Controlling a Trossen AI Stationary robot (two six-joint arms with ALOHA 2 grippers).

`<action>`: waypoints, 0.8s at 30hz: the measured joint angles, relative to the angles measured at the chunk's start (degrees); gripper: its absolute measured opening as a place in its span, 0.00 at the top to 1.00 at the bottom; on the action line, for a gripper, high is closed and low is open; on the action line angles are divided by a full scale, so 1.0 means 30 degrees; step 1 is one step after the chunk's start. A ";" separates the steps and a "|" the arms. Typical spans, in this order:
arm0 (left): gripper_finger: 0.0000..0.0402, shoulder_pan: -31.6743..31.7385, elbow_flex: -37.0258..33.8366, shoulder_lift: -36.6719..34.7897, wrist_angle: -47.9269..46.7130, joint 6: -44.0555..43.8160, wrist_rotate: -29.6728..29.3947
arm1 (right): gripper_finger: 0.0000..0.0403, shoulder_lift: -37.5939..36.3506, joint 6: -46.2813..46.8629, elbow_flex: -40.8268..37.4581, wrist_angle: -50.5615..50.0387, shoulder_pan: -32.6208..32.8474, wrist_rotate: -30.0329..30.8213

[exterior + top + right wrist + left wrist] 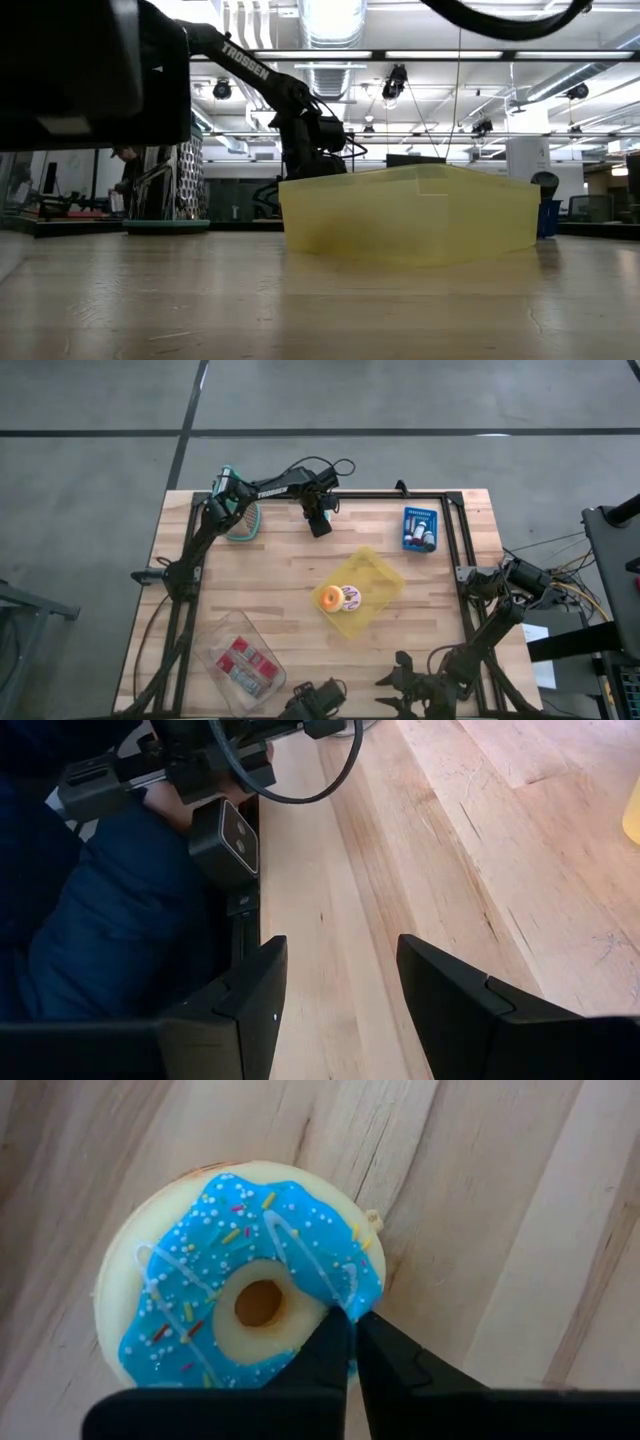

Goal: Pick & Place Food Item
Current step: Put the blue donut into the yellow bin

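A doughnut with blue icing and sprinkles (235, 1295) lies flat on the wooden table, filling the left wrist view. My left gripper (319, 523) (352, 1342) stands at the table's far middle, above the doughnut's rim, with its fingers shut; it also shows in the low view (318, 140). The arm hides the doughnut in the high view. A yellow tray (382, 572) (410, 215) in the middle holds an orange doughnut (329, 598) and a white-and-purple one (351, 598). My right gripper (400, 680) (340, 990) waits open at the near edge. My left gripper's shut fingertips (335, 1335) point down over the iced rim (360, 1285) of the blue doughnut, on the side away from its hole. I cannot tell whether they touch it. The doughnut lies flat on the table.
A teal bowl (243, 523) stands at the far left. A blue basket (420, 528) with small items is at the far right. A clear container (240, 665) with red packs is at the near left. A dark frame (455, 520) runs along the far and right sides.
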 joint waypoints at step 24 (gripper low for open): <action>0.96 -0.0280 0.0717 -0.1042 -0.0568 0.0364 0.0004 | 0.54 0.0000 0.0000 0.0000 -0.0006 0.0004 -0.0001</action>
